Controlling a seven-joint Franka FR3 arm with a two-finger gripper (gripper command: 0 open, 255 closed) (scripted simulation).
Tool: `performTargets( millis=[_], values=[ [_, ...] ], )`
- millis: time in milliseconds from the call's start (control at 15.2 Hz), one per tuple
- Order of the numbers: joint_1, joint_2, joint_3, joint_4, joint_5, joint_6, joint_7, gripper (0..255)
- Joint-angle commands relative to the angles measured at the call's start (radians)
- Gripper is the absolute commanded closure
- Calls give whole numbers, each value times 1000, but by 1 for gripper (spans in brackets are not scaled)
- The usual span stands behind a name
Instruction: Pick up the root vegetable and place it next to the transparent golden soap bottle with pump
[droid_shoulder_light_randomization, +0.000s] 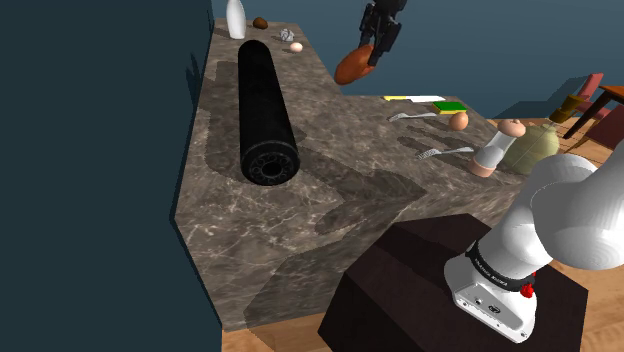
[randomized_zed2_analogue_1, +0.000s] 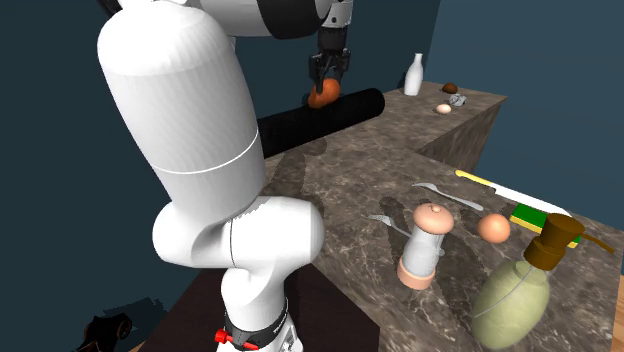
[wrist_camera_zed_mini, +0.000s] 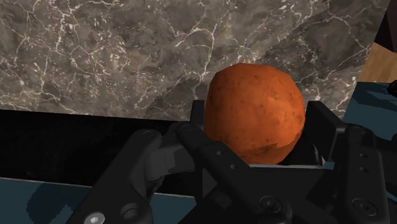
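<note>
An orange-brown root vegetable (droid_shoulder_light_randomization: 352, 65) (randomized_zed2_analogue_1: 322, 95) (wrist_camera_zed_mini: 256, 112) hangs in the air above the marble counter (droid_shoulder_light_randomization: 330, 200), clasped by my black gripper (droid_shoulder_light_randomization: 378, 48) (randomized_zed2_analogue_1: 328, 72) (wrist_camera_zed_mini: 257, 137), which is shut on it. The soap bottle (droid_shoulder_light_randomization: 537, 143) (randomized_zed2_analogue_1: 516, 296), pale golden-green with a brown pump, stands at the counter's near end at the shoulder view's right, far from the gripper. In the wrist view the vegetable sits between the two fingers (wrist_camera_zed_mini: 327, 127) over the counter's edge.
A long black cylinder (droid_shoulder_light_randomization: 262, 110) (randomized_zed2_analogue_1: 330, 115) lies along the counter below the gripper. Near the soap bottle are a pink-and-white grinder (droid_shoulder_light_randomization: 494, 147) (randomized_zed2_analogue_1: 423, 245), an egg (droid_shoulder_light_randomization: 459, 121) (randomized_zed2_analogue_1: 493, 228), two forks (droid_shoulder_light_randomization: 445, 152), a sponge (droid_shoulder_light_randomization: 450, 106) and a knife. A white bottle (droid_shoulder_light_randomization: 235, 18) stands at the far end.
</note>
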Motion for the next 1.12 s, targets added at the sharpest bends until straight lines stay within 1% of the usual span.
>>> performTargets(
  millis=[0,924,1056],
  values=[
    [0,4,0,30,1,-26,0,255],
    [5,47,-2,260,13,-215,0,255],
    [-11,7,-22,224,1,-218,-34,255]
  ],
)
